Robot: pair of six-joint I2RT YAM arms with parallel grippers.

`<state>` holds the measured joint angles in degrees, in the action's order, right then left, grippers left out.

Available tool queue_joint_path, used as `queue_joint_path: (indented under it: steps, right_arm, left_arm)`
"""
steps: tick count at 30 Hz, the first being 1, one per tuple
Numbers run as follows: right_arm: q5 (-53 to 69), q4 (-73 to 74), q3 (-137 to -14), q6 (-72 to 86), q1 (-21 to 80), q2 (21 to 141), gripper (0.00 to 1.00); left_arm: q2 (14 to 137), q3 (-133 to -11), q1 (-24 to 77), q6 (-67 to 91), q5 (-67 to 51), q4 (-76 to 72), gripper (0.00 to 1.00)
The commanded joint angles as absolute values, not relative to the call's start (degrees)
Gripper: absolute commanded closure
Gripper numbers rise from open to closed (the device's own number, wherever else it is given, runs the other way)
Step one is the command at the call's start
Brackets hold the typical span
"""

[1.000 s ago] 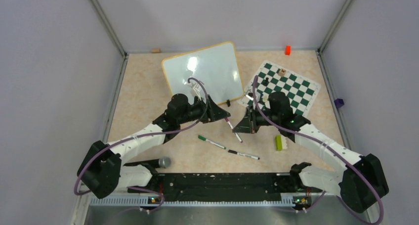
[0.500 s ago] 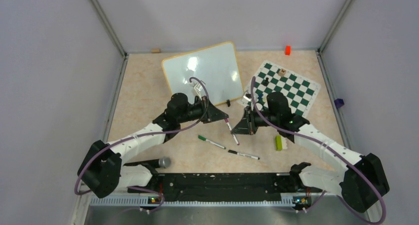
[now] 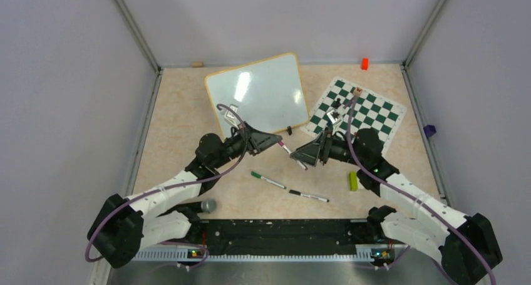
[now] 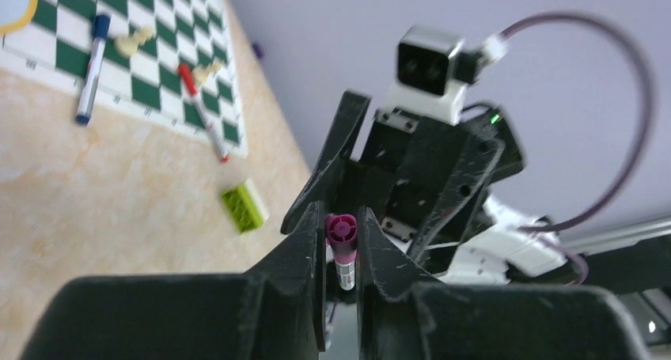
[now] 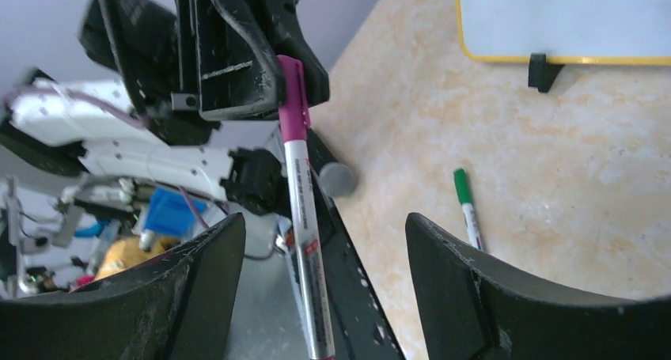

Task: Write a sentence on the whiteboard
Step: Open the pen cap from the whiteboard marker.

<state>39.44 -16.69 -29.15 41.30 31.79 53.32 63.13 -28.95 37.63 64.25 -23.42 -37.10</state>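
The whiteboard (image 3: 257, 91) lies at the back of the table, glossy white with an orange-yellow frame; the sentence is not in view on it. A purple-capped marker (image 3: 293, 156) hangs above the table between the two arms. My left gripper (image 3: 274, 141) is shut on the marker's cap (image 4: 341, 232). My right gripper (image 3: 305, 155) is open around the marker's white barrel (image 5: 305, 217), and its fingers (image 5: 443, 265) stand apart from the barrel on both sides. In the right wrist view a corner of the whiteboard (image 5: 570, 16) shows at top right.
A green-and-white chess mat (image 3: 376, 119) lies right of the board with small pieces and two markers on it. On the table lie a green marker (image 3: 268, 180), a black marker (image 3: 308, 196), a lime block (image 3: 353, 181) and a grey-headed microphone (image 3: 208, 205). An orange block (image 3: 364, 63) sits at the back.
My left gripper shut on the marker's cap while the right gripper still held the barrel. The right gripper then opened and let go. Both wrists tilted and shifted a little.
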Motion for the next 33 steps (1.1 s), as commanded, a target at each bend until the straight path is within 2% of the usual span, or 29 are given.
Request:
queue_joint_path:
  steps: [1,4,14,18,22,31,33]
  right_arm:
    - [29.9,-39.5,-25.2,59.5,32.6,50.7,0.28]
    - [25.0,-46.2,-23.7,64.7,33.1,49.7,0.30]
    - [23.4,-45.3,-27.1,66.0,35.8,52.2,0.37]
    - [22.4,-46.7,-26.8,66.9,36.9,53.2,0.47]
    - [22.2,-45.8,-27.9,66.3,37.8,54.4,0.47]
    - [21.1,-47.9,-28.4,66.4,38.8,56.4,0.64]
    - [20.6,-47.9,-28.6,66.2,38.9,56.4,0.64]
  left_arm:
    - [60.8,-24.8,37.9,73.9,-12.8,-59.0,1.00]
    - [61.5,-25.1,37.9,74.7,-10.7,-61.8,1.00]
    - [63.3,-26.7,38.2,74.1,-10.4,-62.7,1.00]
    - [63.0,-27.0,38.4,72.7,-10.1,-62.3,1.00]
    - [62.4,-27.0,38.6,71.8,-9.2,-61.2,1.00]
    - [63.3,-28.0,39.2,70.9,-11.5,-59.3,1.00]
    - [63.2,-27.7,39.2,70.9,-11.3,-59.2,1.00]
